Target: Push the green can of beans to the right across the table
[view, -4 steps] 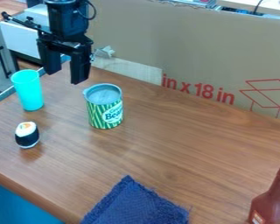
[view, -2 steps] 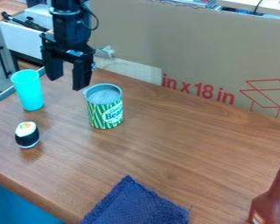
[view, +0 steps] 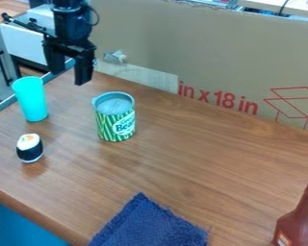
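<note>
The black gripper (view: 69,79) is hanging over the far left part of the wooden table (view: 182,153), its two fingers spread wide apart with nothing between them, and it is pointing downward near the turquoise cup (view: 31,99) and the green-striped can (view: 115,116). The cup is standing upright to the left of the can (which is also standing upright, its grey top facing up), while the sushi piece (view: 30,148), dark-sided with a white top, is sitting in front of the cup, nearer the table's front edge.
</note>
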